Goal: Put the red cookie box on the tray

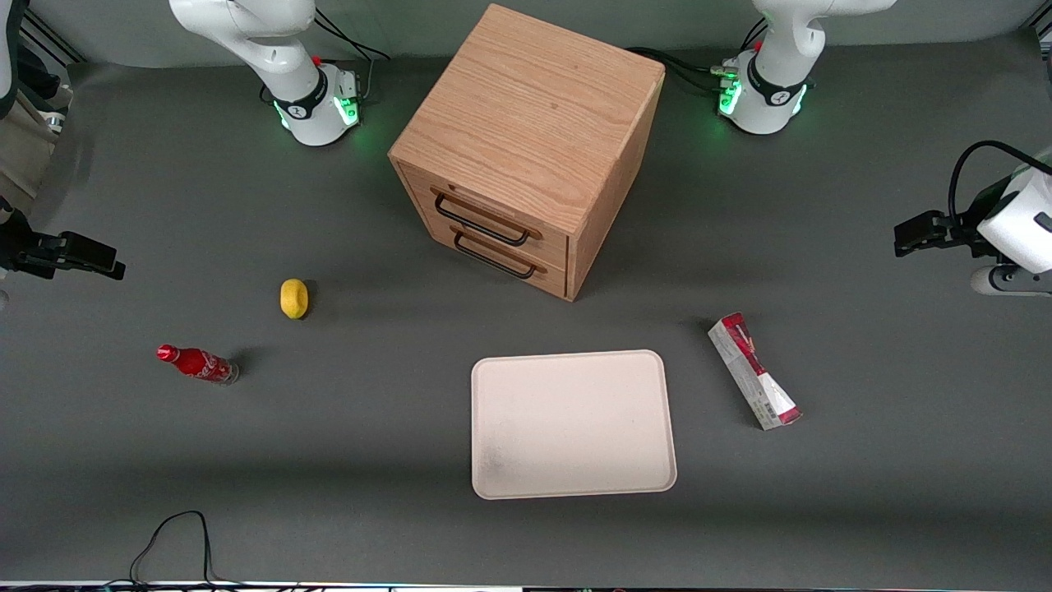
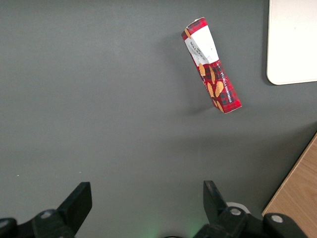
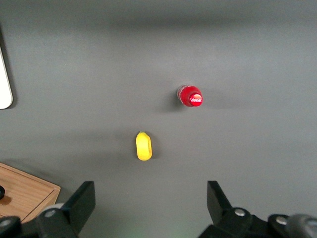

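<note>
A long, slim red cookie box (image 1: 754, 371) lies flat on the dark grey table (image 1: 888, 460), set at a slant, with a red printed half and a white-and-grey half. It rests just beside the cream-white tray (image 1: 573, 424), on the side toward the working arm's end of the table, with a strip of bare table between them; it does not touch the tray. The tray is a large flat rectangle with rounded corners and a low rim, and nothing lies on it. The gripper (image 1: 904, 240) hangs in the air well apart from the box, farther from the front camera and nearer the table's edge on the working arm's end. In the wrist view its two black fingers (image 2: 77, 203) stand wide apart with only bare table between them, holding nothing, and the box (image 2: 212, 64) lies ahead of them, untouched, with a corner of the tray (image 2: 292, 42) close by. A wooden drawer cabinet (image 1: 526, 148) with two dark handles stands farther from the camera than the tray. Toward the parked arm's end are a yellow lemon (image 1: 294, 298) and a small red soda bottle (image 1: 197, 363) standing upright.
</note>
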You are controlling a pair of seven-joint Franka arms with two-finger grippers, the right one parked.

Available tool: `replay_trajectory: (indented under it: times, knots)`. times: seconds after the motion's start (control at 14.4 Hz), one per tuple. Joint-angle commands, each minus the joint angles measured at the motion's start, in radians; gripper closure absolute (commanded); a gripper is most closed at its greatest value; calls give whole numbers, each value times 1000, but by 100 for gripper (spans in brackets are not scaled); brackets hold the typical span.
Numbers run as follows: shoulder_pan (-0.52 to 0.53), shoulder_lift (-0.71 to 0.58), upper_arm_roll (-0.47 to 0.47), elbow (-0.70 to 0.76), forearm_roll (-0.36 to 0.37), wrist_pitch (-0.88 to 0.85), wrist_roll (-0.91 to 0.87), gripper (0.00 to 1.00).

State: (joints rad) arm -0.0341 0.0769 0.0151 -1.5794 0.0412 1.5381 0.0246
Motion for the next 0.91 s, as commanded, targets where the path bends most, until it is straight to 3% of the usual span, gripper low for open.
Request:
replay_trajectory:
  times: [0.0,0.28,0.56,0.84]
  knots:
    - [-10,-13,8,6,0,-24,-18,0]
    - [-16,1,6,25,-9,-19,-40,0]
    - [-76,140,-27,177,-15,-21,-318,0]
    - [-167,340,-50,428,-20,-105,-651,0]
